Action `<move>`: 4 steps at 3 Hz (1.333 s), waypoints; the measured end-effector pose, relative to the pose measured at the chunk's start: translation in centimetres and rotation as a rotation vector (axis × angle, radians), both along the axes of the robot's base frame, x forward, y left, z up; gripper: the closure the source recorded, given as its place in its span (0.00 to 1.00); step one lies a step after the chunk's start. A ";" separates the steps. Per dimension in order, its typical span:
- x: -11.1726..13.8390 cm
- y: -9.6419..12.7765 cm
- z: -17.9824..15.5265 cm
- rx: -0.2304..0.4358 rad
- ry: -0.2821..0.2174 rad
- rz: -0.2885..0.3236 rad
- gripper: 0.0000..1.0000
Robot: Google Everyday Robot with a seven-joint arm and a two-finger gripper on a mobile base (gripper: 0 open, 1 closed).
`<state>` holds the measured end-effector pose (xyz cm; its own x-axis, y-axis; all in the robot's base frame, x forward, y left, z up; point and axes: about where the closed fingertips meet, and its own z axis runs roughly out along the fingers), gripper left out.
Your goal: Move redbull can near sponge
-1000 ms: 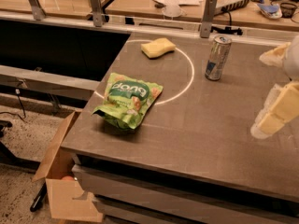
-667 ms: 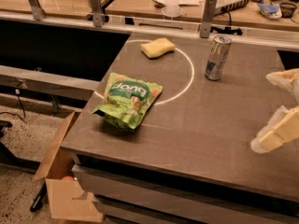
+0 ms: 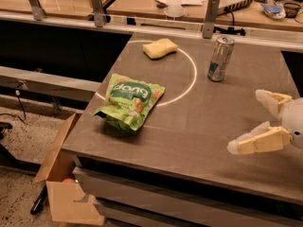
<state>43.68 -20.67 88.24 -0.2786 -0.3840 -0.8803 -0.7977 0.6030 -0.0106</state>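
The arm enters from the right edge of the frame, with only its wrist end showing, low over the tabletop (image 3: 189,131). The gripper (image 3: 248,122) sits at centre right, its two pale fingers spread wide apart, holding and touching nothing. The redbull can (image 3: 220,58) stands upright in the upper right, well apart from the gripper. The sponge (image 3: 160,48) lies upper centre, left of the can.

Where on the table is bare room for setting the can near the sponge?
Bare table lies between sponge and can, also between sponge and green bag. Crowded only at the right edge, where the open pincer hovers.
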 end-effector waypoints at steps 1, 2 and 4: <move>0.3 1.3 1.9 0.089 -0.021 -0.001 0.00; 0.2 1.2 1.7 0.075 -0.017 0.000 0.00; 2.6 5.7 1.9 0.176 -0.081 0.006 0.00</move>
<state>46.32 -14.97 90.14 -0.2026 -0.2238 -0.9533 -0.8019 0.5967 0.0303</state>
